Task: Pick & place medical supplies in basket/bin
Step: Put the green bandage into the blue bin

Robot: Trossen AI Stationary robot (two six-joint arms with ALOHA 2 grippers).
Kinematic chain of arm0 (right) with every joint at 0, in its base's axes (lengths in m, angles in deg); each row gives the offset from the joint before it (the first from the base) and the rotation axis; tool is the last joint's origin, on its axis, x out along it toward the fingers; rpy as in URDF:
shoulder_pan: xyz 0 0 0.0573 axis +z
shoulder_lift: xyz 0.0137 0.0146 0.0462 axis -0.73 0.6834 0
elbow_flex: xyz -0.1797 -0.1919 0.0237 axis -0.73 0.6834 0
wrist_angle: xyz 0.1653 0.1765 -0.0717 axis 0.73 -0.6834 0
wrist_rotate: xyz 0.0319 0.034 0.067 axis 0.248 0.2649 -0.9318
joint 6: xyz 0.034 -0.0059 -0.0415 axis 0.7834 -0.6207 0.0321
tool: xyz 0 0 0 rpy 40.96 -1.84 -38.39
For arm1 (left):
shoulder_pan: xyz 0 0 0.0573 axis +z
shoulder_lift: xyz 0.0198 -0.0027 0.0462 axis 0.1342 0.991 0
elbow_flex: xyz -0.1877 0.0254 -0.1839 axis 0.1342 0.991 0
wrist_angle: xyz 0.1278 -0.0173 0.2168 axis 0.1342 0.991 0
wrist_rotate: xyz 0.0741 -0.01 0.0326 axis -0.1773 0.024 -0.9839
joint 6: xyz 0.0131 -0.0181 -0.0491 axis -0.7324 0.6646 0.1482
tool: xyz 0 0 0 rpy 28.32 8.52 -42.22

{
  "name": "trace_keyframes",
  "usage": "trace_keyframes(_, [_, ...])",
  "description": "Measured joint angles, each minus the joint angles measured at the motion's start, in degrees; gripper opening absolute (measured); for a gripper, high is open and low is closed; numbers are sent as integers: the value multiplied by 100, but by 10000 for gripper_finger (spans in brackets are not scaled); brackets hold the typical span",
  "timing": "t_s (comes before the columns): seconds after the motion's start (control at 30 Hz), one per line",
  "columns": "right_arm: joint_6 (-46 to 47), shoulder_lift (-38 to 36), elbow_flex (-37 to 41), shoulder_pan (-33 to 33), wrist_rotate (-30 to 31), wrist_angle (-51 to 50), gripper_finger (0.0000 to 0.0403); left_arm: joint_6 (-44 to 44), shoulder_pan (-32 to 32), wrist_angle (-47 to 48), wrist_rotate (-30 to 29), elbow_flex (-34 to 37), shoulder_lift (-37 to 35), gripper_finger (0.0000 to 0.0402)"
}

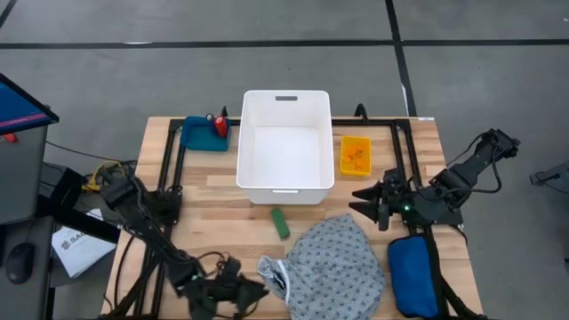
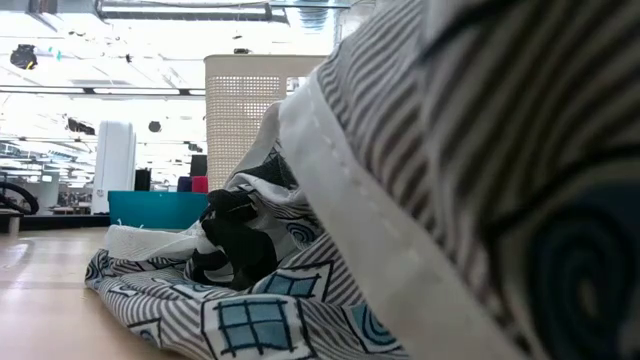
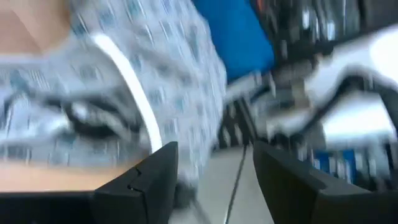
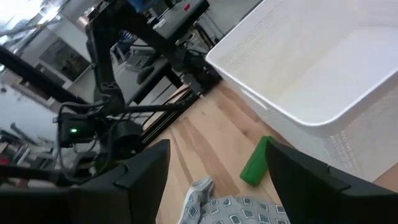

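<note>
The grey patterned gown (image 1: 336, 262) lies crumpled on the table's near side and fills the low view (image 2: 430, 180). My left gripper (image 1: 258, 289) is open and well above the table at the gown's left edge, with the cloth (image 3: 124, 93) just ahead of its fingers. My right gripper (image 1: 366, 201) is open and hovers between the gown and the white bin (image 1: 284, 182). The green piece (image 1: 281, 222) lies flat on the wood, also in the right wrist view (image 4: 255, 163). Orange pill bottles sit in an orange tray (image 1: 355, 156). The red piece (image 1: 218, 124) rests on a blue tray. No purple piece shows.
The blue padded pouch (image 1: 416, 276) lies at the table's near right corner beside the gown. The blue tray (image 1: 203, 135) stands left of the bin. Black frame rails run along the table's left and right sides. Bare wood shows left of the green piece.
</note>
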Motion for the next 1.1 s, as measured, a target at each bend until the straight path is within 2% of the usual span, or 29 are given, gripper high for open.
trace_keyframes(0.17, [-257,0,0,0,-341,21,260,633,311,-5,-1418,-94,509,206])
trace_keyframes(0.4, [-532,-66,0,0,-706,20,260,724,1019,152,-1508,-90,1044,238])
trace_keyframes(0.5, [-624,-136,0,23,-733,21,260,1120,1365,258,-1687,18,1191,260])
trace_keyframes(0.57, [-670,-224,2,40,-743,15,260,1486,1621,281,-1565,59,1303,274])
trace_keyframes(0.67, [-685,-345,2,48,-743,19,260,1614,1907,253,-875,45,1338,289])
trace_keyframes(0.8, [-851,-477,2,70,-723,103,260,1614,1997,339,-727,39,1299,293])
trace_keyframes(0.9, [-1009,-501,0,68,-723,287,260,1664,2035,917,-407,-39,1145,285])
trace_keyframes(1.03, [-1111,-516,0,68,-724,351,260,2019,2027,1931,-304,-116,851,271])
trace_keyframes(1.1, [-1125,-514,0,68,-724,351,260,2185,2059,2262,-30,-124,686,263])
